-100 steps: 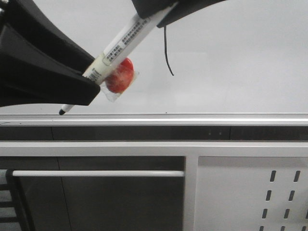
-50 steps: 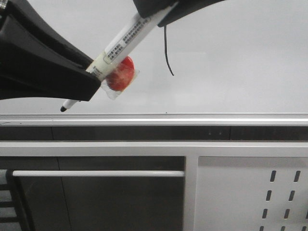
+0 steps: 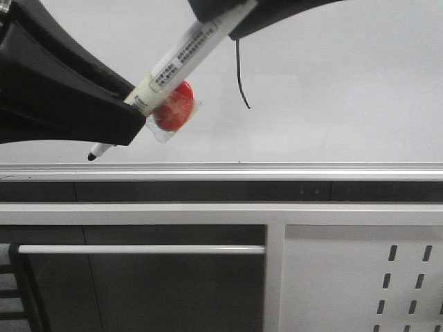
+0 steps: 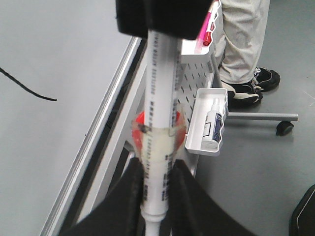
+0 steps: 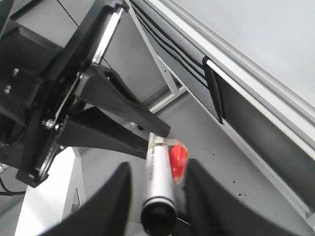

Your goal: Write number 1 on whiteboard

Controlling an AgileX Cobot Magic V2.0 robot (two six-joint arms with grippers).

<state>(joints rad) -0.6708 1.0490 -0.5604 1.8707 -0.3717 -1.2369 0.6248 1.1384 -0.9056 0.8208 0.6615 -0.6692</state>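
Observation:
The whiteboard [image 3: 346, 83] fills the upper front view, and the number 1 [image 3: 239, 69] on it is a thin black, slightly curved stroke. A white marker pen [image 3: 181, 61] with a red piece [image 3: 174, 107] taped to it slants in front of the board, black tip [image 3: 91, 157] low and just above the frame. My left gripper [image 3: 136, 107] is shut on the pen near its tip end, fingers [image 4: 129, 189] pressed to the barrel [image 4: 158, 113]. My right gripper [image 3: 232, 17] stands open round the pen's back end [image 5: 158, 209], with gaps on both sides. The stroke [image 4: 24, 89] also shows in the left wrist view.
The silver tray rail [image 3: 291, 170] runs under the board. Below it are a white bar [image 3: 138, 249] and a perforated white panel [image 3: 360, 277]. The left wrist view shows a white bin with a bottle [image 4: 211, 125] on the stand and a person's legs [image 4: 241, 44] on the floor beyond.
My left gripper and the pen's tip have risen very slightly over the last second. The right gripper stays at the pen's back end. The stroke is unchanged.

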